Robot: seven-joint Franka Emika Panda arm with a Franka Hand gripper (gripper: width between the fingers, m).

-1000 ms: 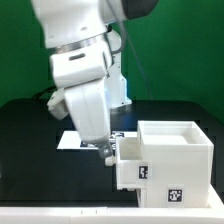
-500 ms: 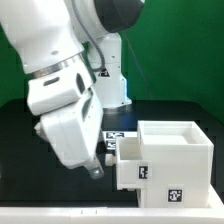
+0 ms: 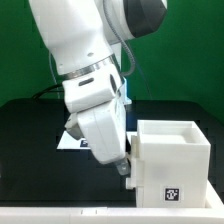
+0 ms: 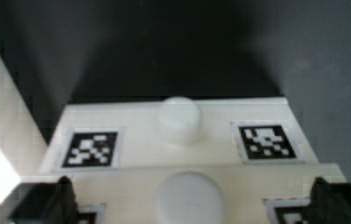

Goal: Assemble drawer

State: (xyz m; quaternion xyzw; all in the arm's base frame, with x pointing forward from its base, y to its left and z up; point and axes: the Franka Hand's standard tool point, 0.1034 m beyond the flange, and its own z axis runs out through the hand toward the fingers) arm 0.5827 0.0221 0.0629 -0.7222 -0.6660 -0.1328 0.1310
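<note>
In the exterior view my gripper [image 3: 126, 172] hangs low against the exterior view's left side of the big white casing [image 3: 175, 160]. The drawer there is almost shut. In the wrist view the drawer's white face [image 4: 181, 150] carries two black-and-white tags and a rounded white knob [image 4: 177, 112]. A second rounded white bump [image 4: 193, 190] sits between my fingers. My gripper [image 4: 186, 203] is open, with one dark fingertip [image 4: 47, 200] on each side of the face, wide apart. I cannot tell whether the fingers touch the drawer.
The marker board [image 3: 70, 140] lies on the black table behind the arm, mostly covered. A white wall [image 4: 1, 120] runs along one side of the wrist view. A green backdrop stands behind the table.
The arm has swung from the exterior view's left toward the casing and lowered. The drawer, which stuck out of the casing before, is now almost shut.
</note>
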